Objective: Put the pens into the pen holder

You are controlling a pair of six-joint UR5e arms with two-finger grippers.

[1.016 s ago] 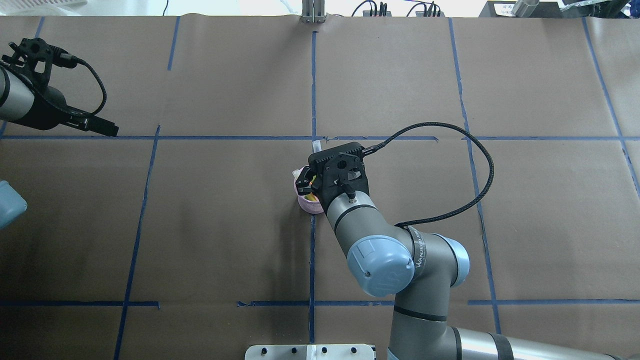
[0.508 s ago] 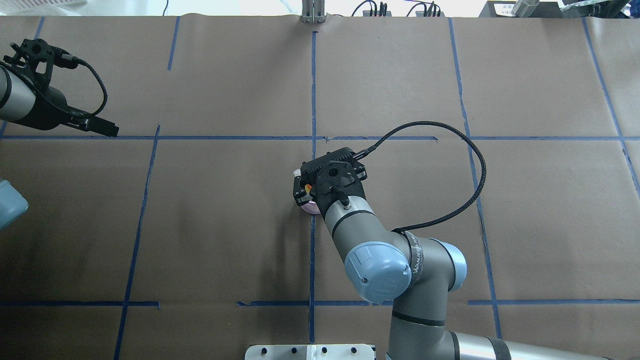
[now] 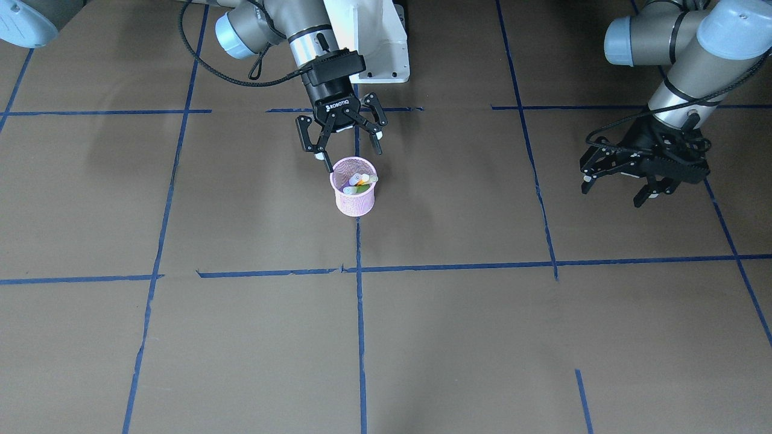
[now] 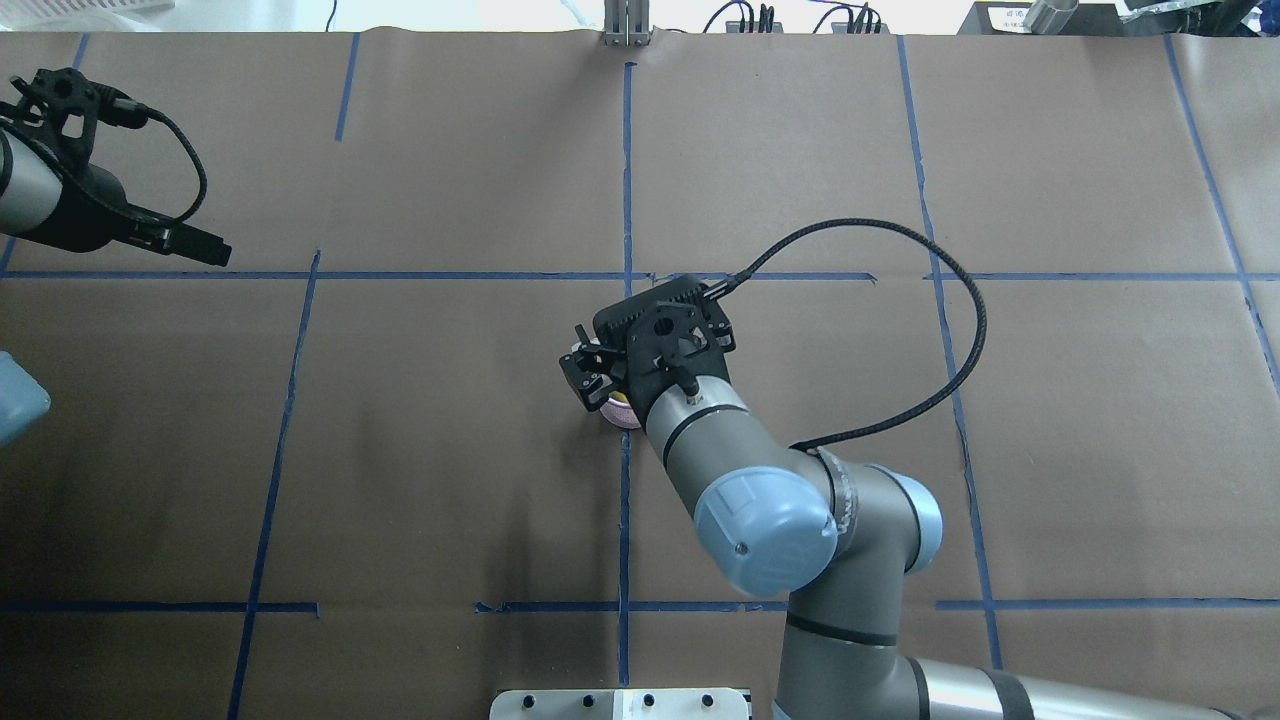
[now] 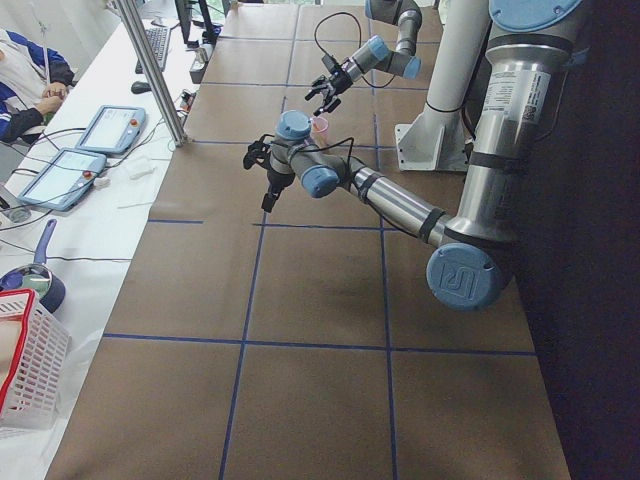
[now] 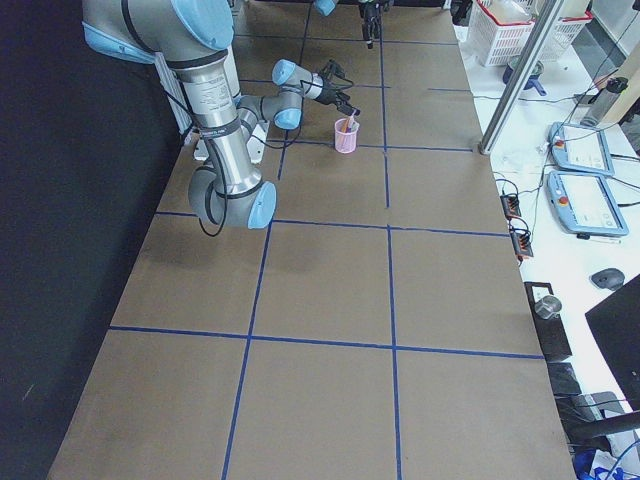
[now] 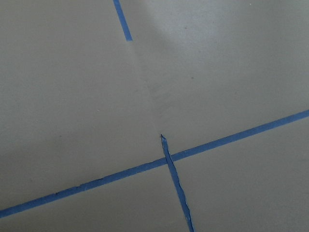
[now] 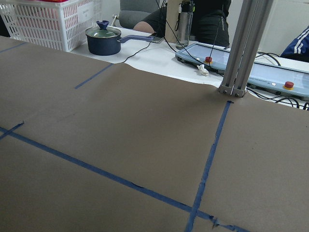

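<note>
The pink mesh pen holder [image 3: 354,196] stands upright near the middle of the table on a blue tape line. The pens [image 3: 359,180] lean inside it, pale caps up, with orange and green showing. My right gripper [image 3: 348,150] hangs open just above and behind the cup's rim, nothing between its fingers. In the overhead view the right gripper [image 4: 590,375] covers most of the pen holder [image 4: 621,413]. My left gripper [image 3: 612,193] hovers open and empty far off to the robot's left.
Blue tape lines grid the brown paper table. The white robot base plate [image 3: 377,48] sits behind the cup. Beyond the far edge are a metal post [image 8: 239,53], control tablets [image 8: 212,55], a pot [image 8: 104,38] and a white basket [image 8: 48,21]; a seated person shows there.
The right gripper has risen a little over the cup and its fingers have spread. A pale pen cap seen beyond the wrist a second ago no longer shows. The left arm drifted slightly away.
</note>
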